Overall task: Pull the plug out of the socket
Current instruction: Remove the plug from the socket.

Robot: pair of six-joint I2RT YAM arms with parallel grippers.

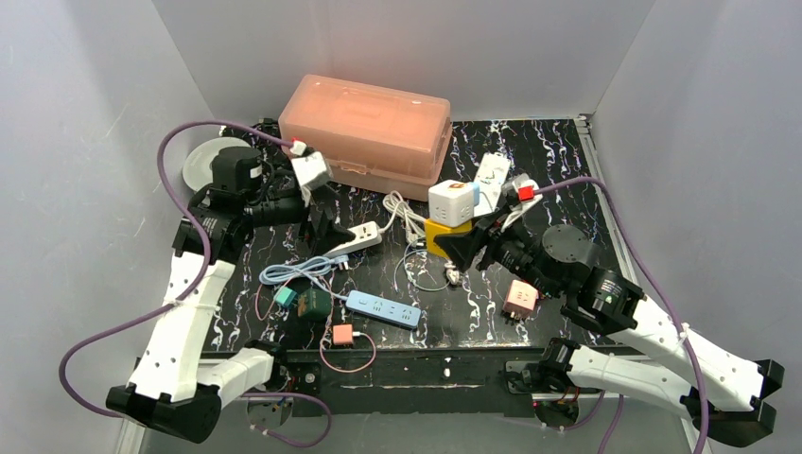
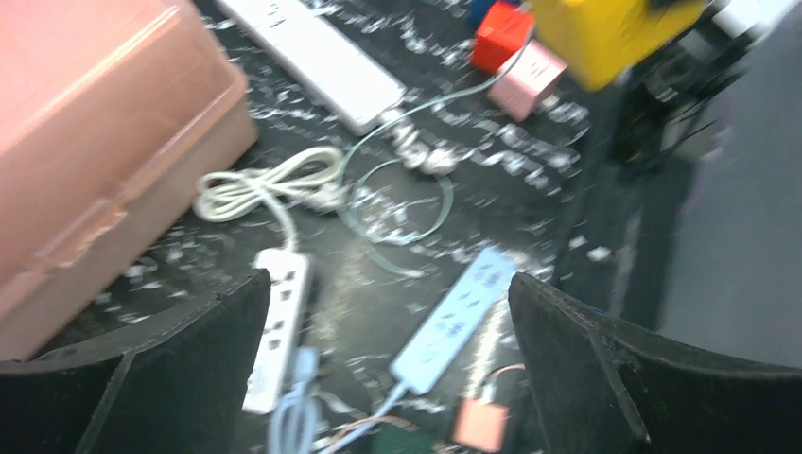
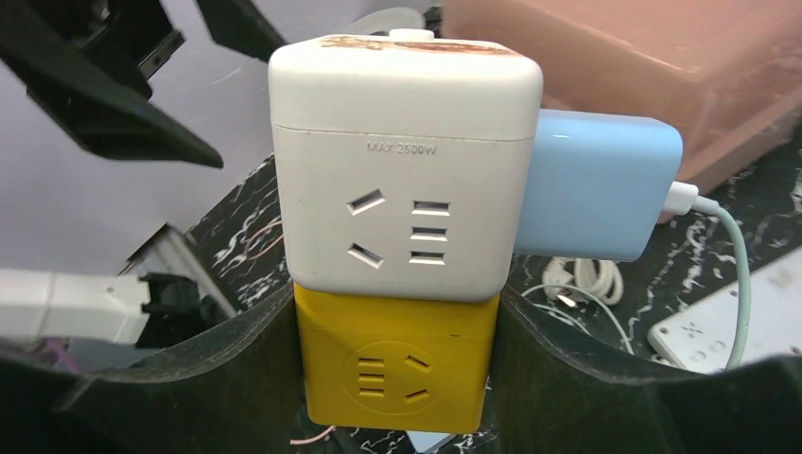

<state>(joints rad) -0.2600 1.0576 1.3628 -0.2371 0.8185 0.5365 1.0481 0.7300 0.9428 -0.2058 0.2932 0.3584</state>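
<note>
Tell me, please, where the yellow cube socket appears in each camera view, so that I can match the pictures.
Top external: the yellow cube socket sits just right of centre.
Left wrist: the socket is at the top right, cut by the upper edge.
Right wrist: the socket is at bottom centre, between the right end effector's fingers.
Shared landmark: the pink storage box shows in all three views.

Pink box (image 1: pixel 369 132) (shut), wht plate (image 1: pixel 197 165) beside.
</note>
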